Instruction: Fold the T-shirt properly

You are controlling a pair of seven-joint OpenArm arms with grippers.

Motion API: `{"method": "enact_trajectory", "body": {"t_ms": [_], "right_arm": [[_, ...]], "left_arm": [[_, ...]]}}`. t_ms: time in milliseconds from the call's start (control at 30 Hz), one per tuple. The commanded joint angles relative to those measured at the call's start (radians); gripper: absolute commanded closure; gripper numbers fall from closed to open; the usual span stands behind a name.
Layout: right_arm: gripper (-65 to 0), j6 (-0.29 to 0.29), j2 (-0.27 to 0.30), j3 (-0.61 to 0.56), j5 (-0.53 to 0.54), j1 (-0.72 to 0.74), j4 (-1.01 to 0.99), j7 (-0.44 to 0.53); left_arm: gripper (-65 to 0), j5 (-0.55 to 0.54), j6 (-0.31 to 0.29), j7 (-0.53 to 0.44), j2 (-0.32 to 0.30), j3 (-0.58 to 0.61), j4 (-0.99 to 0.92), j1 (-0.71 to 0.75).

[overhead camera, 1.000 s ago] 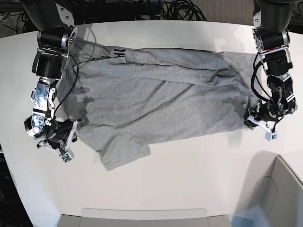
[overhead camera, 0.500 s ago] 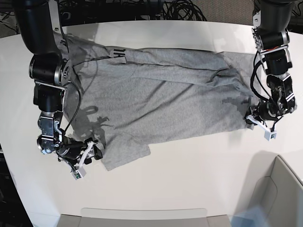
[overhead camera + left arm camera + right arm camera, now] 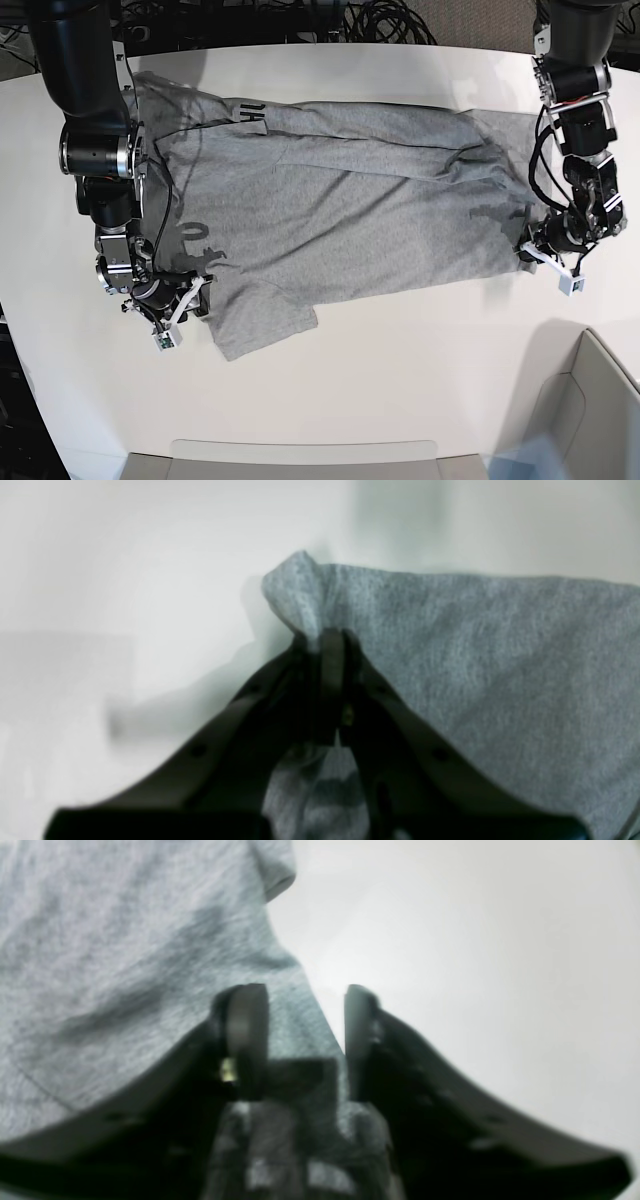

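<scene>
The light grey T-shirt (image 3: 340, 200) lies spread across the white table (image 3: 400, 340), with a strip of black lettering (image 3: 250, 111) showing at a folded edge near the back. My left gripper (image 3: 528, 250) is at the shirt's right edge. In the left wrist view it (image 3: 325, 637) is shut on a bunched corner of the T-shirt (image 3: 475, 645). My right gripper (image 3: 193, 297) is at the shirt's lower left edge. In the right wrist view it (image 3: 305, 995) stands open, with the edge of the T-shirt (image 3: 125, 940) running between its fingers.
A grey bin (image 3: 590, 400) stands at the front right corner and a pale tray edge (image 3: 300, 458) runs along the front. Black cables (image 3: 380, 20) lie behind the table. Both arms' upper links hang over the shirt's far corners.
My right arm came down at the shirt's lower left edge, and its jaws now straddle the fabric. The left gripper stays clamped at the right edge.
</scene>
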Motion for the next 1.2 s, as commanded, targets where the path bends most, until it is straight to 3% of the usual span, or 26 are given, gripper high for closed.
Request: {"method": "enact_trajectory", "body": {"t_ms": [0, 133, 267, 433, 500, 633, 767, 867, 967, 1167], "right_arm": [[-16.5, 0.01, 0.006, -0.007, -0.031, 0.0, -0.002, -0.094], [0.0, 0.01, 0.044, -0.004, -0.031, -0.017, -0.002, -0.215], [0.0, 0.012, 0.063, -0.006, -0.031, -0.02, -0.002, -0.351], [0.0, 0.015, 0.086, -0.006, -0.031, -0.064, 0.001, -0.387], [0.0, 0.084, 0.087, 0.001, -0.016, -0.09, 0.035, -0.39], [0.0, 0.292, 0.106, 0.113, 0.118, -0.205, 0.259, -0.434], [0.0, 0.298, 0.086, 0.194, 0.152, -0.377, 0.709, -0.562], [0.0, 0.298, 0.044, 0.2, 0.143, -0.486, 0.967, -0.565], [0.0, 0.298, 0.015, 0.209, 0.143, -0.523, 1.071, -0.566], [-28.0, 0.298, -0.014, 0.298, 0.146, -0.528, 1.2, -0.566]], "left_arm": [[-2.8, 0.028, 0.01, 0.04, -0.008, 0.003, 0.002, -0.003], [-2.8, 0.028, 0.01, 0.04, -0.008, 0.003, 0.002, -0.003], [-2.8, 0.028, 0.01, 0.04, -0.008, 0.003, 0.002, -0.003], [-2.8, 0.028, 0.01, 0.04, -0.008, 0.003, 0.002, -0.002], [-2.8, 0.028, 0.01, 0.04, -0.008, 0.001, 0.002, 0.01], [-2.8, 0.028, 0.01, 0.04, -0.008, 0.001, 0.002, 0.018], [-2.8, 0.028, 0.01, 0.04, -0.008, 0.001, 0.002, 0.018], [-2.8, 0.028, 0.01, 0.039, -0.008, 0.001, 0.002, 0.017], [-2.8, 0.028, 0.01, 0.039, 0.004, 0.001, 0.002, 0.017], [-2.8, 0.028, 0.01, 0.039, 0.005, 0.001, 0.002, 0.018]]}}
